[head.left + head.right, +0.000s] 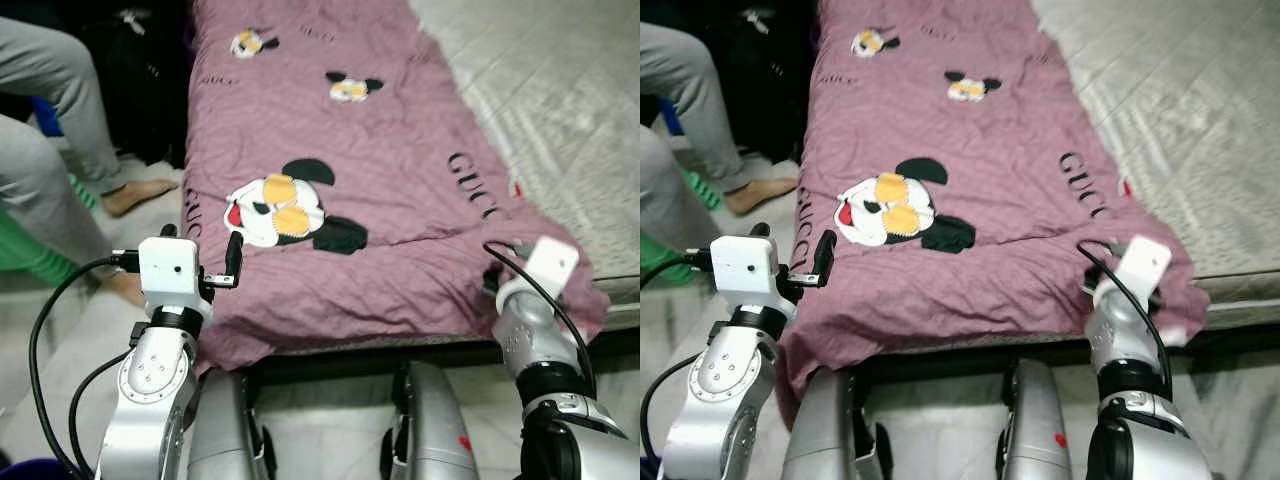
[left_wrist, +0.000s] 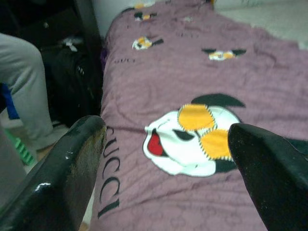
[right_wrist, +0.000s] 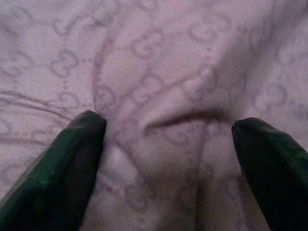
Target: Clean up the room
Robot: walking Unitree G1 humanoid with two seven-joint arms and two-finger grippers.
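Starting at your left, a seated person's grey trouser legs (image 1: 40, 130) and bare foot (image 1: 135, 193) sit beside the bed. Your left gripper (image 1: 205, 262) is raised at the near left corner of the purple blanket (image 1: 380, 170), fingers wide apart; its wrist view looks along the cartoon mouse print (image 2: 192, 139). Your right gripper (image 3: 168, 144) presses spread fingers into wrinkled cloth at the near right corner, beside the bare mattress (image 1: 560, 90).

You are looking at a mauve blanket (image 1: 400, 170) carrying black lettering and white, yellow and black cartoon mouse faces (image 1: 285, 210), its weave showing a faint interlocking monogram. Beside it, a pale grey-white mattress (image 1: 560, 90) is showing; a person's trousers (image 1: 50, 110) are grey.
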